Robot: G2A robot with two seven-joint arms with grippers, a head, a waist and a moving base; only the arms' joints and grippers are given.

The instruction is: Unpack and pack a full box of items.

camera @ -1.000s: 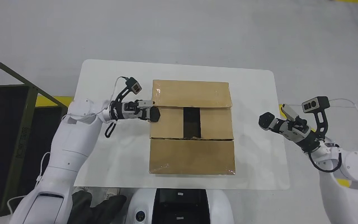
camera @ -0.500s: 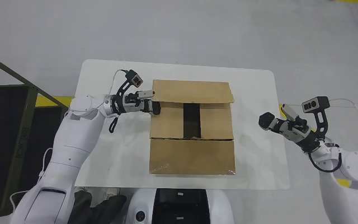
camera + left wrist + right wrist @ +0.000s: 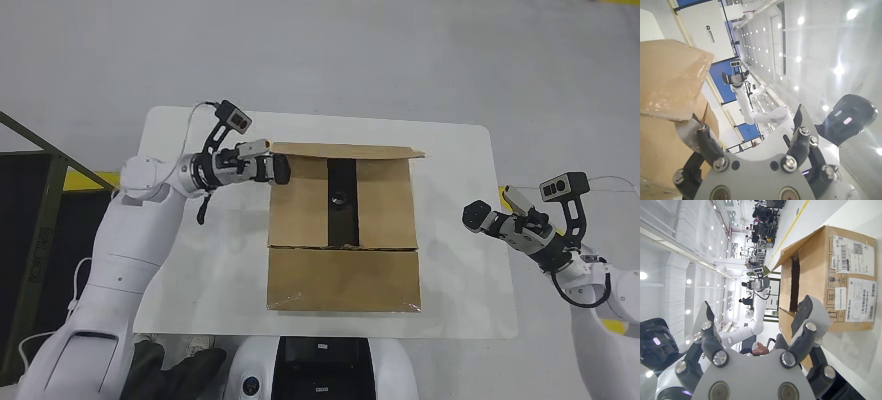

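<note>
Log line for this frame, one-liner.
box: on table | far flap: raised | left jaws: open, at flap's left corner | right jaws: open, clear of box

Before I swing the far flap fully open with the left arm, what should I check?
1. Far flap lifted off the box: ok, it stands angled up.
2. Left gripper holding the flap: not ok, it is open and the flap's corner only rests on one finger.
3. Right gripper clear of the box: ok, open and apart, at the side of the table.
4. Near flap opened: not ok, it lies flat.
5. Contents through the gap: cannot tell, too dark.
</note>
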